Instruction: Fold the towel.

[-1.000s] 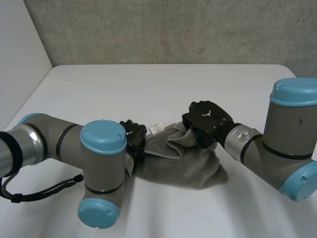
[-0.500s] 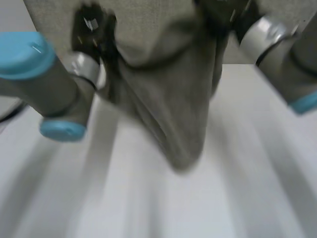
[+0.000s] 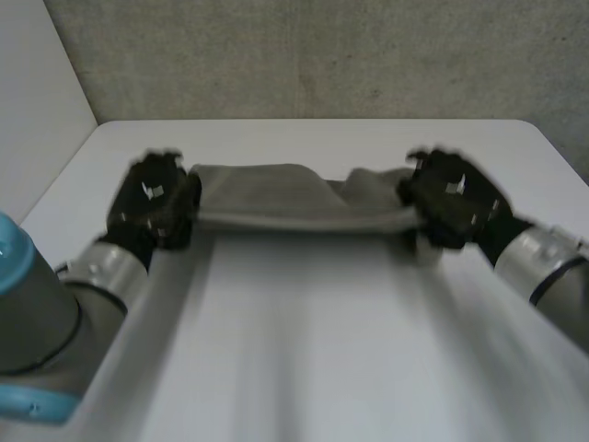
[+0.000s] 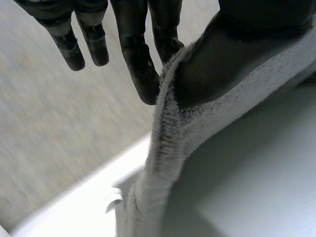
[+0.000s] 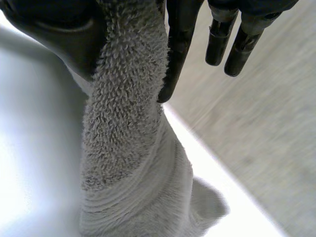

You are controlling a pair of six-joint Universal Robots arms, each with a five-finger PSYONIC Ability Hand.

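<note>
Grey terry towel (image 3: 276, 198) is stretched as a flat band between the two hands, over the far part of the white table (image 3: 304, 350). The black left hand (image 3: 152, 207) holds one end and the black right hand (image 3: 451, 203) the other. The left wrist view shows the hemmed edge pinched between thumb and one finger, the other fingers straight beside it, and a small white label (image 4: 112, 200) beyond the fingertips. The right wrist view shows a like pinch on bunched cloth.
</note>
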